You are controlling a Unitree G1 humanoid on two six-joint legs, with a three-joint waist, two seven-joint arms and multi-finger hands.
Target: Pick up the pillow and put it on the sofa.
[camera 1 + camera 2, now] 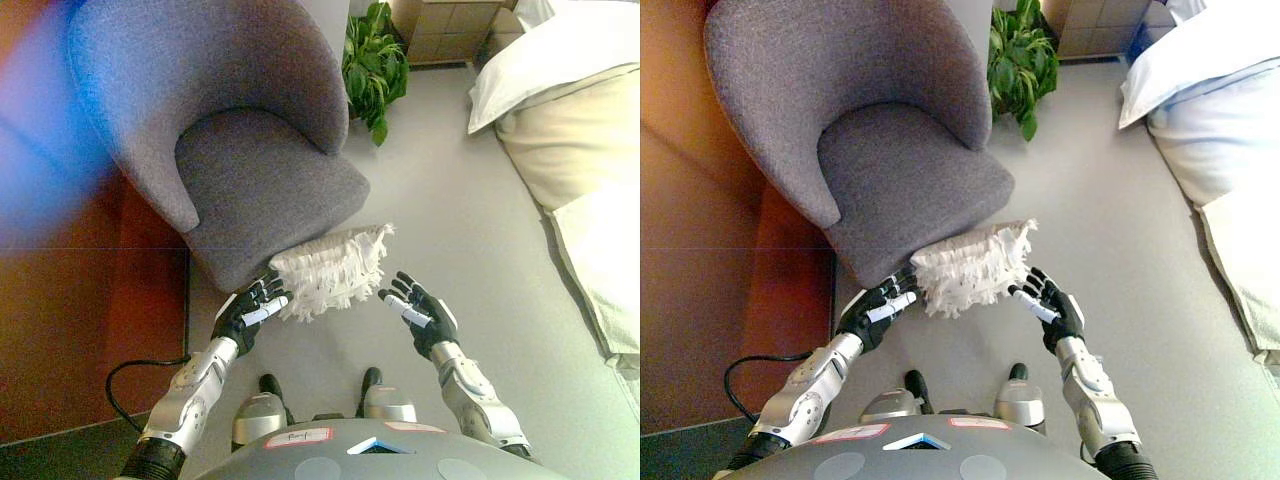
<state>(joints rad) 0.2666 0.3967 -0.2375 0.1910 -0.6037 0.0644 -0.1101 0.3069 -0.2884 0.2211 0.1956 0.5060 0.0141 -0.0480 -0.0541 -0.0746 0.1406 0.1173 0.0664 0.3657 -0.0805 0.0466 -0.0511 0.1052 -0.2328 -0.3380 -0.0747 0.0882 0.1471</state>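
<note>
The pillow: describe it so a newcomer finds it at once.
Start at the grey armchair in the upper left. At the front edge of its seat, between the left hand and the right hand, sits the pillow. It is white and shaggy with fringe, the only such thing near the chair.

White fringed pillow [332, 270] against grey sofa [265, 185]

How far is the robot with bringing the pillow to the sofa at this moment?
Done: nothing yet, the fringed white pillow is still on the floor, against the front edge of the grey sofa chair. Under way: the left robot hand touches its left side, and the right robot hand is open beside it, seemingly apart. Left: pick up the pillow, set it on the seat and let go.
</note>
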